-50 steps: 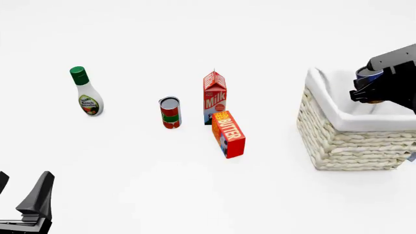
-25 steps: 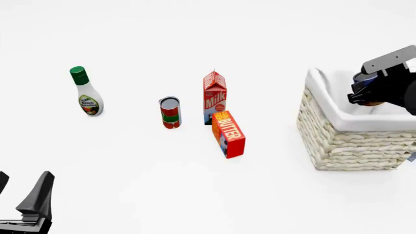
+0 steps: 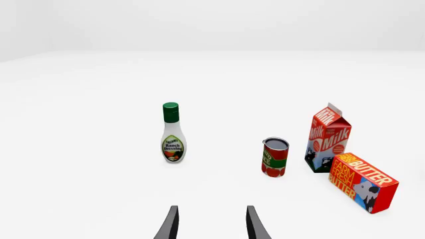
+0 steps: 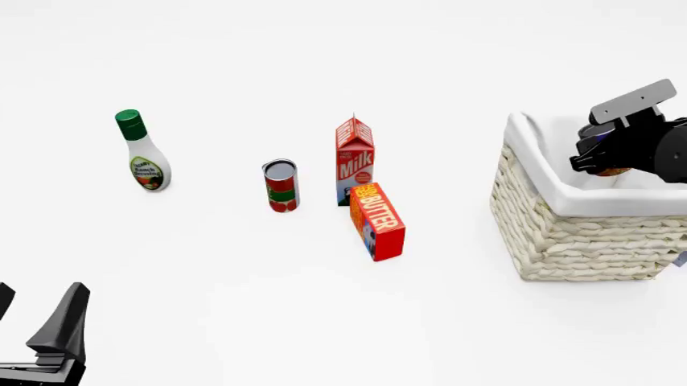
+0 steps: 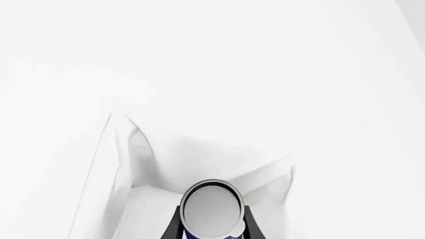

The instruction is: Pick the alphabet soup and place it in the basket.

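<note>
At the lower left corner of the front view the left gripper (image 4: 38,334) sits low and idle, its two dark fingers spread with nothing between them; its wrist camera shows the same open gap, the fingertips (image 3: 171,224) pointing toward the row of groceries, so this arm seems simply parked out of the way. Further up, in the middle of the frame, an orange butter box (image 4: 378,220) lies tilted just in front of an upright red milk carton (image 4: 355,159), with the red-and-green can (image 4: 281,185) just left of them and a green-capped ranch dressing bottle (image 4: 141,151) well apart at the upper left; none of these belongs to the task. At the right edge stands the basket (image 4: 569,233), woven sides with a white cloth lining. Over its opening, at the far right, the right gripper (image 4: 603,154) pinches the alphabet soup (image 5: 212,208), the can gripped on both sides of its body with its silver lid facing the wrist camera and the basket's lining below. Held upright above the lining, the can looks ready to be lowered and let go; how near it is to the basket floor cannot be told.
</note>
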